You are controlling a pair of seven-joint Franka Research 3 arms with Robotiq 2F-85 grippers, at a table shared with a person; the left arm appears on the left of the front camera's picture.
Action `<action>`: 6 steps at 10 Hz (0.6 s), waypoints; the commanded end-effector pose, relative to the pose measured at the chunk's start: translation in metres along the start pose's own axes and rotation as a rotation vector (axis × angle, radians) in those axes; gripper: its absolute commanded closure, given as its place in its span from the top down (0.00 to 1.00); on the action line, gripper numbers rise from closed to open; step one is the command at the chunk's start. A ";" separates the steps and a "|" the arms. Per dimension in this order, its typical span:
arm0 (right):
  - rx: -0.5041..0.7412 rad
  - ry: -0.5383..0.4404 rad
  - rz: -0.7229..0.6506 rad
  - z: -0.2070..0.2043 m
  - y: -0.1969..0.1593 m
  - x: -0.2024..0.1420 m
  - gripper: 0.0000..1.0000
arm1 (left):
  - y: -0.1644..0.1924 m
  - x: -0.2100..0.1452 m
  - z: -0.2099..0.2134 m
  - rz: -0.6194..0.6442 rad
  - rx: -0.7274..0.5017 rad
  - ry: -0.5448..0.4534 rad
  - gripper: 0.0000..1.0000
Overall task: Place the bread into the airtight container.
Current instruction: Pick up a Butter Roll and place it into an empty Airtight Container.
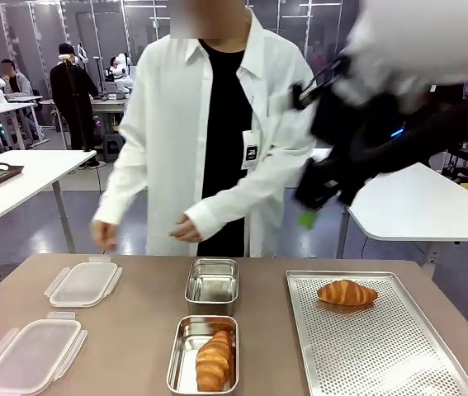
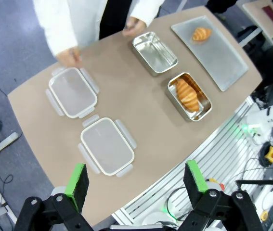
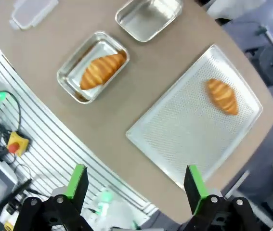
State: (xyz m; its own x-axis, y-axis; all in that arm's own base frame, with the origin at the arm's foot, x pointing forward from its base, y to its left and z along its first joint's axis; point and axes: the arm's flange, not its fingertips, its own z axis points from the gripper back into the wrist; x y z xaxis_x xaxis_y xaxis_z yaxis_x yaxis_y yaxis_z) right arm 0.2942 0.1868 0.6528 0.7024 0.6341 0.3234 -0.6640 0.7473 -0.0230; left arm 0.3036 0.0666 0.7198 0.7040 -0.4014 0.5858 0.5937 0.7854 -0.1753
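- Landmark: perforated metal tray (image 1: 382, 355), at the right end of the brown desk (image 1: 143, 330)
- On the tray, near its far edge: one croissant (image 1: 347, 293), lying crosswise, the sole item on it
- Just left of the tray, near row: steel container (image 1: 176, 367), rectangular, no lid on; holds a 2nd croissant (image 1: 215, 360) lying lengthwise, covering most of the bottom
- Just left of the tray, far row, level w/ the tray's far edge: 2nd steel container (image 1: 211, 290), same kind, open-topped, empty; narrow gap betw. the two containers, not touching
- Well left of the tray, past both containers: two clear plastic lids w/ clip flaps, flat on the desk; far lid (image 1: 85, 283) level w/ the empty container, near lid (image 1: 31, 356) level w/ the filled one; the two lie apart
- Left claw (image 2: 136, 168): high above the desk's near side, well left of the tray; green-padded fingers spread wide, nothing betw. them
- Right claw (image 3: 136, 169): high above the tray; fingers spread wide, holds nothing; in front view its arm is a blur above the tray's far side
- Person in white coat stands beyond the desk's far edge, left of the tray; a hand (image 1: 186, 230) hangs behind the empty container, other hand (image 1: 101, 235) behind the far lid; both look clear of the desk items
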 end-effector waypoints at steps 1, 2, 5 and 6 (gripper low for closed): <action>0.048 -0.048 0.041 0.007 -0.072 -0.008 1.00 | -0.001 0.000 0.001 -0.015 -0.006 0.002 1.00; 0.089 -0.066 0.059 -0.002 -0.100 -0.007 1.00 | -0.001 0.000 0.001 -0.015 -0.006 0.002 1.00; 0.105 -0.043 0.171 -0.051 -0.172 -0.006 1.00 | -0.001 0.000 0.001 -0.015 -0.006 0.002 1.00; 0.108 -0.041 0.197 -0.070 -0.190 -0.010 1.00 | -0.001 0.000 0.001 -0.015 -0.006 0.002 1.00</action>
State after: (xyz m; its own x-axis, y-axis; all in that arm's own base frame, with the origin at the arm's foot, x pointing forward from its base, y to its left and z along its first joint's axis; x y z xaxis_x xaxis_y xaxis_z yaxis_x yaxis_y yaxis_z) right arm 0.4208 0.0581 0.5903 0.5882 0.7304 0.3472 -0.7837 0.6208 0.0219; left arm 0.3037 0.0666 0.7197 0.7042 -0.4015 0.5856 0.5935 0.7855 -0.1752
